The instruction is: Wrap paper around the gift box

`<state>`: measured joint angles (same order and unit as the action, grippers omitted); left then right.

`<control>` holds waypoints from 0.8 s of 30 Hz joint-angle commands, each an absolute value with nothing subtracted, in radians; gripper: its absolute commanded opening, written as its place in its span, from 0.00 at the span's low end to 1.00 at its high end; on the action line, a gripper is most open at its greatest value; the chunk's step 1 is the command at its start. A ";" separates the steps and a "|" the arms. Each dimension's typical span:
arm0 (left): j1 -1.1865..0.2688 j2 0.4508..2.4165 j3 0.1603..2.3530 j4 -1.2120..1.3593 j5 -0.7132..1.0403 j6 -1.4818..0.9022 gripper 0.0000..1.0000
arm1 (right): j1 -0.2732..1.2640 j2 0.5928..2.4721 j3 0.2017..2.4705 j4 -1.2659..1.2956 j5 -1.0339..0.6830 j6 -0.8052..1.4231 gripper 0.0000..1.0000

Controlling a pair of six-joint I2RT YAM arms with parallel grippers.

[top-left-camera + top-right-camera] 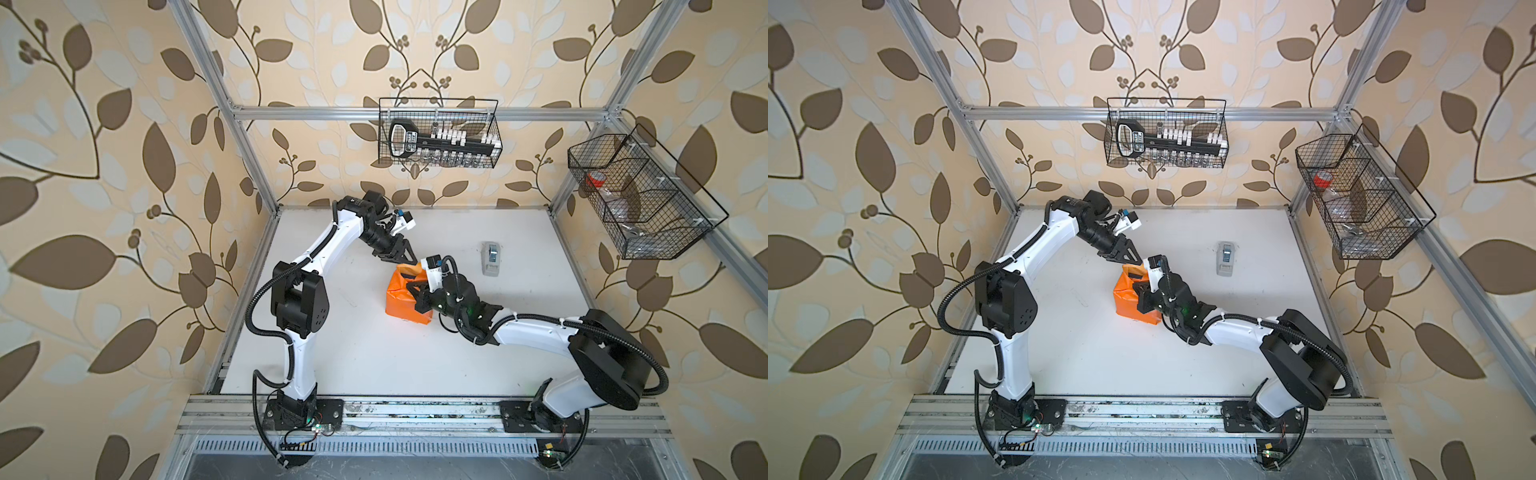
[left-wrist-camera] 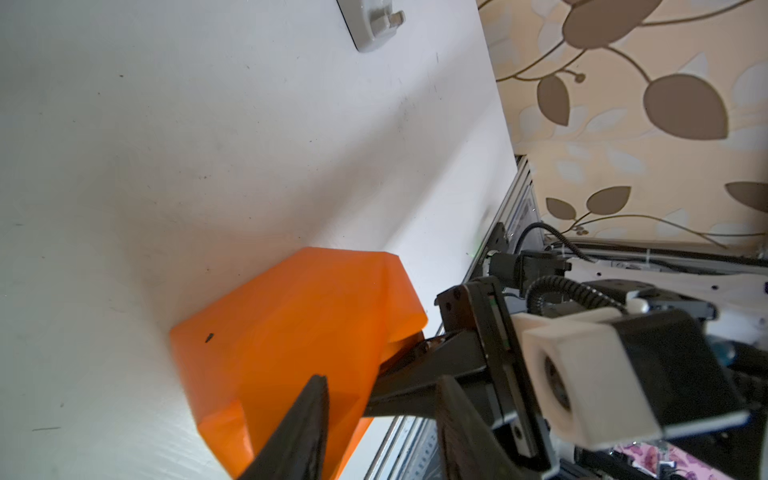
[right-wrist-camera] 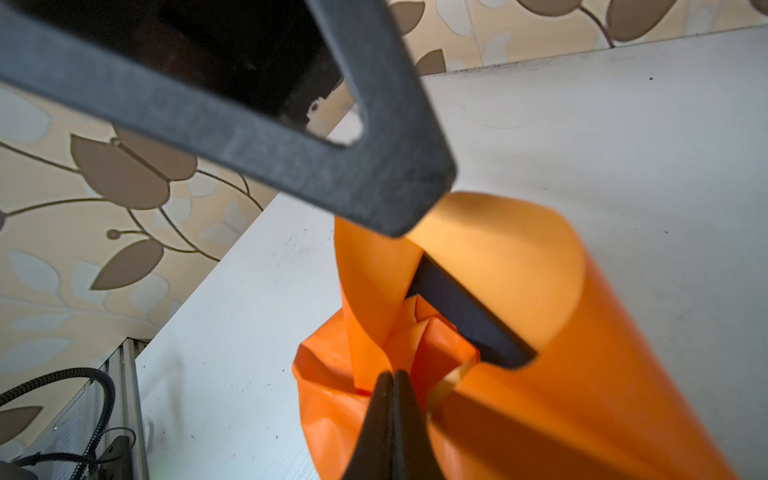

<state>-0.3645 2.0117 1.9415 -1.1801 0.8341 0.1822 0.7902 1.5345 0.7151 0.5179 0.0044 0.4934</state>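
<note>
The orange paper (image 1: 401, 301) (image 1: 1124, 301) is folded round the gift box in the middle of the table. Only a black edge of the gift box (image 3: 469, 316) shows, inside the open far end of the paper. My right gripper (image 1: 414, 286) (image 1: 1136, 287) (image 3: 392, 376) is shut, its tips pressed into the crumpled folds at that end. My left gripper (image 1: 405, 259) (image 1: 1129, 259) (image 2: 382, 401) hangs open just above the same end. One of its fingers (image 2: 307, 415) is in front of the paper, and nothing is gripped between them.
A grey-white tape dispenser (image 1: 491, 257) (image 1: 1226, 257) (image 2: 374, 29) stands on the white table (image 1: 374, 353) behind and to the right of the package. A wire basket (image 1: 436, 100) hangs on the back rail, another wire basket (image 1: 706, 232) on the right rail.
</note>
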 commanded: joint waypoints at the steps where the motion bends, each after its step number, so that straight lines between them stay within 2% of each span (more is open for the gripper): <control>1: -0.351 1.946 1.925 -1.215 0.846 0.200 0.42 | 0.796 1.564 0.694 0.399 -0.001 0.483 0.05; 4: -0.352 1.925 1.913 -1.203 0.800 0.187 0.44 | 0.796 1.559 0.694 0.394 0.000 0.480 0.05; 7: -0.351 1.905 1.896 -1.190 0.753 0.180 0.55 | 0.796 1.560 0.696 0.394 -0.002 0.481 0.05; 9: -0.351 1.886 1.877 -1.173 0.749 0.182 0.58 | 0.796 1.565 0.698 0.396 -0.004 0.482 0.05; 11: -0.351 1.871 1.862 -1.156 0.725 0.182 0.55 | 0.795 1.568 0.700 0.397 -0.007 0.485 0.05; 14: -0.353 1.854 1.849 -1.135 0.678 0.179 0.46 | 0.797 1.568 0.702 0.396 -0.011 0.486 0.04; 16: -0.357 1.837 1.836 -1.113 0.646 0.177 0.46 | 0.796 1.565 0.703 0.391 -0.010 0.486 0.04; 24: -0.409 1.667 1.639 -0.888 0.534 0.268 0.67 | 0.796 1.565 0.705 0.388 -0.014 0.489 0.04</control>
